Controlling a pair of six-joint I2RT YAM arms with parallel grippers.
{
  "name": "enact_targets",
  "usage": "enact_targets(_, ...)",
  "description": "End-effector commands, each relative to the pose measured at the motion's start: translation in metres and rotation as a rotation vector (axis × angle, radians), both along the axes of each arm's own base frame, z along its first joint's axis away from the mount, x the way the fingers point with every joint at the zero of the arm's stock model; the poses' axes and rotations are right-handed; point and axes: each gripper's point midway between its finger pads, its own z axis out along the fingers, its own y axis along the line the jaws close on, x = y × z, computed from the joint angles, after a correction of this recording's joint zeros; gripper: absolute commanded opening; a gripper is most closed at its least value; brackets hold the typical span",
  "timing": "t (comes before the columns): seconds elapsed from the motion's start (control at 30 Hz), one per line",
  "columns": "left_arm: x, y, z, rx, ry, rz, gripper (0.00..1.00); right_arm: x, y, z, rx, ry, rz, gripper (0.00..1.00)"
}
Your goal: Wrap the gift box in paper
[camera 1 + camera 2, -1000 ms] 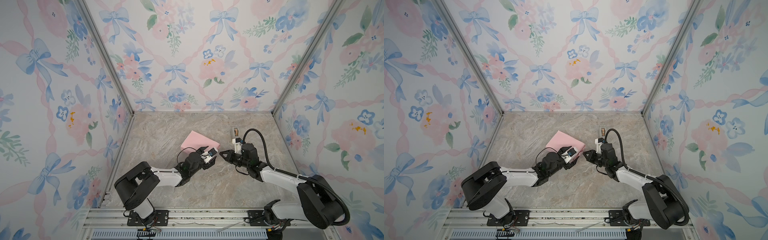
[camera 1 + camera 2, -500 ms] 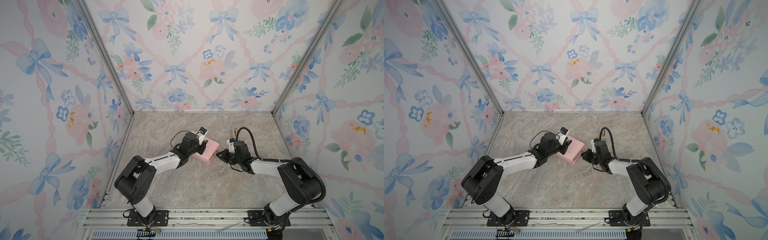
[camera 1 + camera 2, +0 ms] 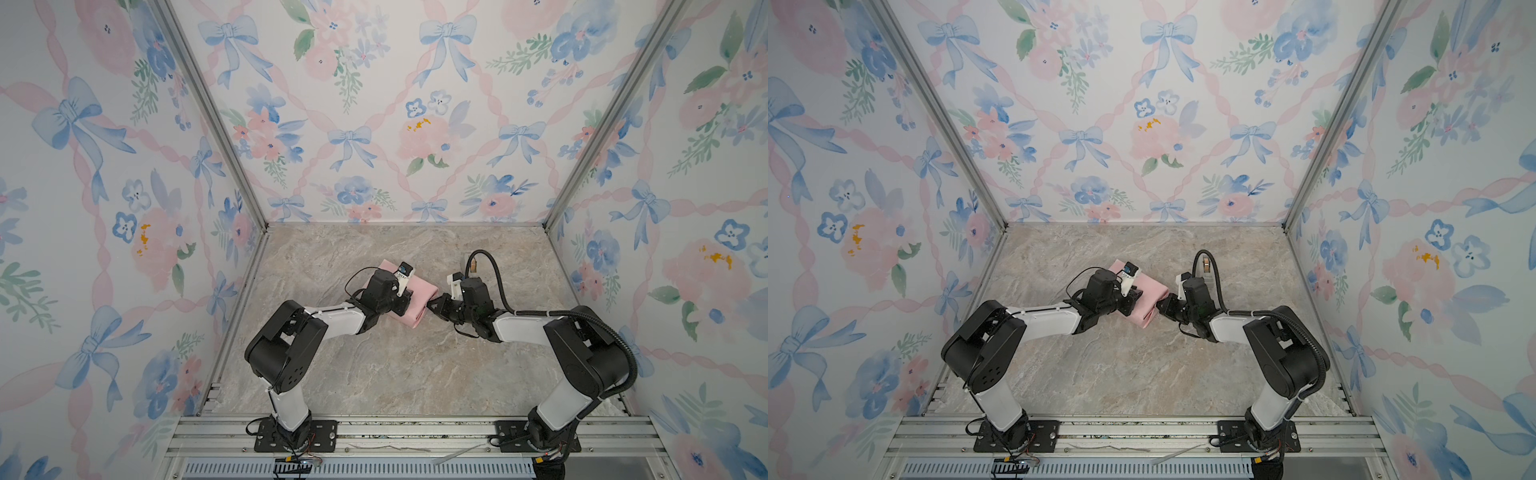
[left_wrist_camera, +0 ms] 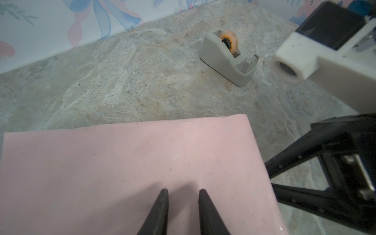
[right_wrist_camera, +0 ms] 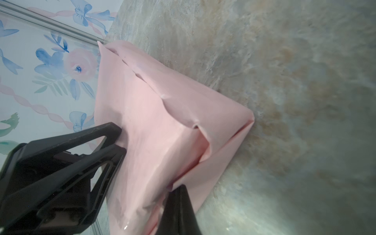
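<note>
Both claws on the folded pink paper [image 3: 421,298], mid-frame in both top views.
My left gripper [image 4: 183,192] rests its tips on top, jaws a narrow gap apart. My right gripper [image 3: 432,306] is closed tight at the right-hand end fold; I can't confirm a pinch. Gift box hidden.
</note>
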Motion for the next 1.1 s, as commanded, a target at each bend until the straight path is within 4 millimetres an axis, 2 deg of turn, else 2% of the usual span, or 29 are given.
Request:
enact_targets(0.0, -0.008, -0.001, -0.023, 0.013, 0.077, -0.023, 0.27, 0.006, 0.016, 0.018, 0.046, -0.041, 0.021, 0.00)
enact_targets(0.33, -0.011, 0.000, -0.032, 0.013, 0.100, -0.011, 0.26, -0.001, 0.030, 0.037, 0.073, -0.070, 0.027, 0.02)
enact_targets(0.4, -0.011, 0.000, -0.032, 0.015, 0.097, -0.008, 0.26, -0.004, 0.032, 0.035, 0.072, -0.064, 0.030, 0.03)
enact_targets(0.43, -0.011, 0.000, -0.031, 0.015, 0.094, -0.007, 0.26, -0.006, 0.033, 0.046, 0.086, -0.084, 0.031, 0.03)
enact_targets(0.5, -0.010, -0.001, -0.026, 0.009, 0.085, -0.004, 0.28, -0.010, 0.033, 0.047, 0.086, -0.084, 0.033, 0.05)
enact_targets(0.6, -0.005, -0.002, 0.000, -0.023, 0.038, 0.008, 0.33, -0.023, 0.025, 0.047, 0.054, -0.082, 0.036, 0.10)
enact_targets(0.7, 0.002, 0.002, 0.044, -0.090, -0.027, 0.065, 0.39, -0.037, 0.008, 0.050, -0.017, -0.090, 0.032, 0.20)
enact_targets(0.77, 0.007, 0.012, 0.072, -0.135, -0.042, 0.144, 0.44, -0.046, -0.004, 0.059, -0.095, -0.114, 0.048, 0.27)
enact_targets(0.87, 0.004, 0.025, 0.096, -0.156, -0.018, 0.217, 0.52, -0.051, -0.019, 0.078, -0.241, -0.161, 0.101, 0.36)
enact_targets(0.93, 0.001, 0.036, 0.101, -0.152, 0.022, 0.267, 0.58, -0.046, -0.027, 0.087, -0.330, -0.184, 0.138, 0.41)
enact_targets(1.07, -0.010, 0.057, 0.095, -0.157, 0.127, 0.331, 0.66, -0.020, -0.036, 0.086, -0.438, -0.129, 0.221, 0.47)
